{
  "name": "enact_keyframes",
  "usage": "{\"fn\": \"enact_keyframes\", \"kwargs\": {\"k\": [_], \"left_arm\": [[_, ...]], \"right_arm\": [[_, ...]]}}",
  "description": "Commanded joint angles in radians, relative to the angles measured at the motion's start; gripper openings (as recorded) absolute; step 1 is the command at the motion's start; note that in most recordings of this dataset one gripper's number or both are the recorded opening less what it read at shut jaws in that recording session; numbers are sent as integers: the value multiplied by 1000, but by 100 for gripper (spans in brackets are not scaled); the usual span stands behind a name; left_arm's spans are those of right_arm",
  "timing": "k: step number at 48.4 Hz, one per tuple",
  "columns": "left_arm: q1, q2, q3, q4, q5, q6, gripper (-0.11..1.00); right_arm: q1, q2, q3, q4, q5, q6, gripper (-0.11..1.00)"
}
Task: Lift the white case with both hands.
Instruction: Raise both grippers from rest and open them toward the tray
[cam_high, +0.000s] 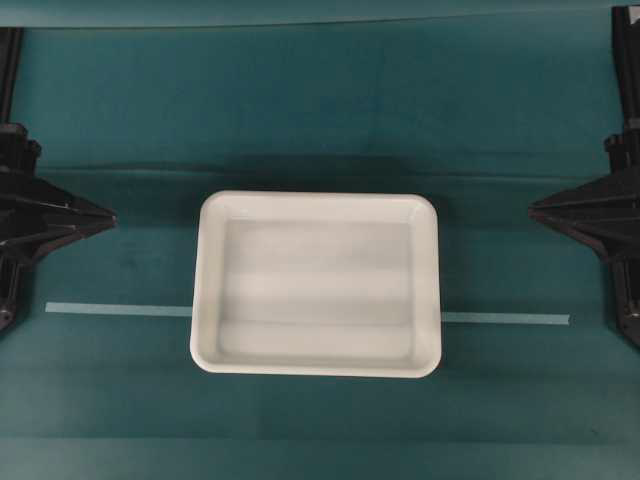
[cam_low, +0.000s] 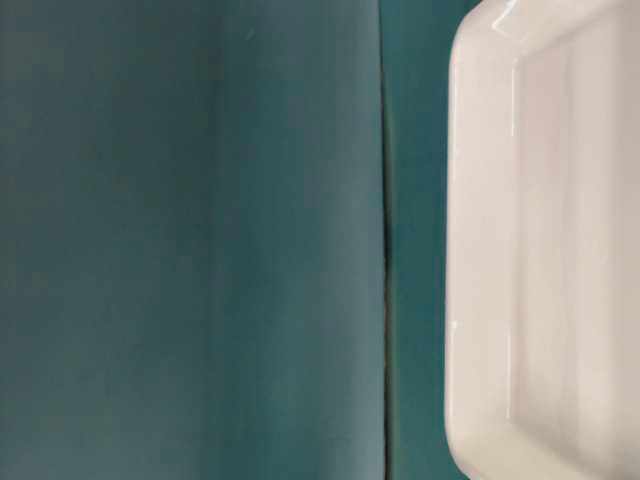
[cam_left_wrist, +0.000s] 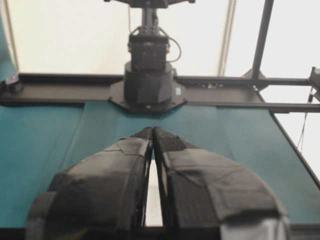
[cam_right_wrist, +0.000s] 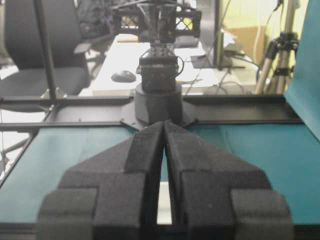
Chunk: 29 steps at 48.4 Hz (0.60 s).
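ITEM 1: white case (cam_high: 316, 284). Large shallow tray with rounded corners and a raised rim. It lies flat at the middle of the desk (cam_high: 300, 110), which is covered in teal cloth, long sides running left to right in the overhead view. It is empty. A pale tape strip (cam_high: 505, 320) on the cloth passes under its lower half and shows on both sides. The table-level view shows 1 rim and corner of the case resting on the cloth, nothing touching it.

ITEM 2: left gripper (cam_high: 108, 214). Parked at the left edge of the overhead view, tip pointing toward the case, well apart from it. In its wrist view the 2 black fingers (cam_left_wrist: 107, 172) lie together, meeting at the tips with only a thin slit behind. Nothing is held.

ITEM 3: right gripper (cam_high: 534, 210). Mirror position at the right edge, also well apart from the case. Fingers (cam_right_wrist: 145, 165) pressed together in its wrist view, holding nothing.

STATUS: judged as the very start; approach not begun, case untouched.

NEXT MOVE, judged: both grippers need to part their fingers, travel inward to the 2 short ends of the case, and close on the raised rim at matching points. The lift should then go evenly on both sides, or the glossy tray may tilt or slip.
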Motion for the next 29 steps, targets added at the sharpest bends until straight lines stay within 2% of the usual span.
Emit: {"fn": "enact_keyframes", "kwargs": {"k": [1,4,6,8,16,20,23,26,29], "left_arm": [[-5,49,-67,8,14,-67,14],[-6,63,-91,9,34,-124,9],[-6,67,-103,9,40,-164,3],[-9,67,-110,9,41,-210,-1],[-20,67,-124,11,51,-353,-3],[-26,71,-129,11,52,-469,-3],[-26,74,-132,11,52,-598,-3],[-26,75,-130,11,58,-701,-3],[-28,84,-132,11,78,-793,-3]], "right_arm": [[-18,14,-5,9,-9,14,9],[-18,12,-15,75,-15,29,8],[-23,12,-26,110,-17,44,1],[-29,14,-37,140,-17,64,0],[-34,26,-66,238,29,160,0],[-40,41,-75,327,91,245,0],[-48,55,-77,380,146,311,0],[-48,66,-77,414,198,371,0],[-48,78,-77,419,238,426,0]]}}
